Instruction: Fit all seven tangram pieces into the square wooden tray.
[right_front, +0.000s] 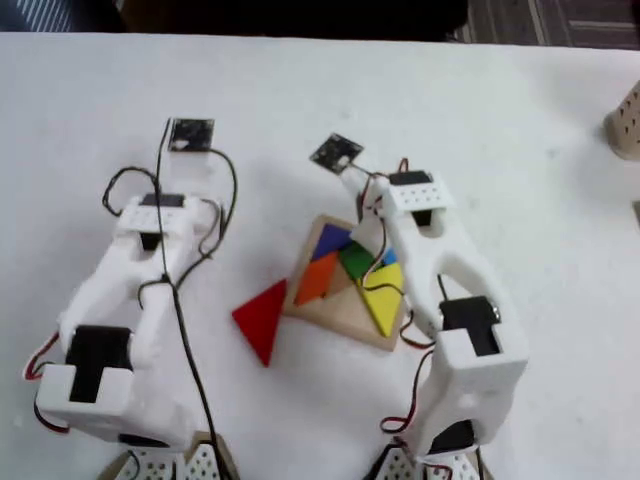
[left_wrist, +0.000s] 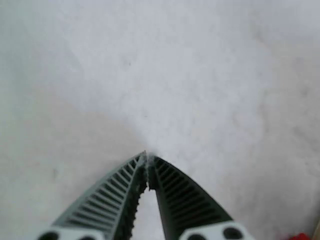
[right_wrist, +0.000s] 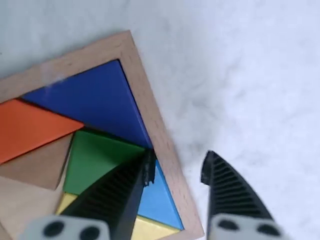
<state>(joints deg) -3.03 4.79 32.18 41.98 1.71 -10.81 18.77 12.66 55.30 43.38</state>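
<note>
The square wooden tray (right_front: 345, 322) lies at the table's middle, holding dark blue (right_wrist: 95, 97), orange (right_wrist: 30, 127), green (right_wrist: 97, 160), light blue (right_wrist: 160, 197) and yellow (right_front: 383, 298) pieces, with bare wood showing beside the orange one. A red triangle (right_front: 262, 315) lies on the table just left of the tray. My right gripper (right_wrist: 177, 167) is open and straddles the tray's rim (right_wrist: 150, 115), one finger over the green and light blue pieces, the other over the table. My left gripper (left_wrist: 147, 159) is shut and empty above bare white table, left of the tray.
The left arm (right_front: 150, 250) stands left of the red triangle and the right arm (right_front: 440, 270) rises along the tray's right side. A pale perforated object (right_front: 625, 125) sits at the far right edge. The tabletop (right_front: 500, 110) is white.
</note>
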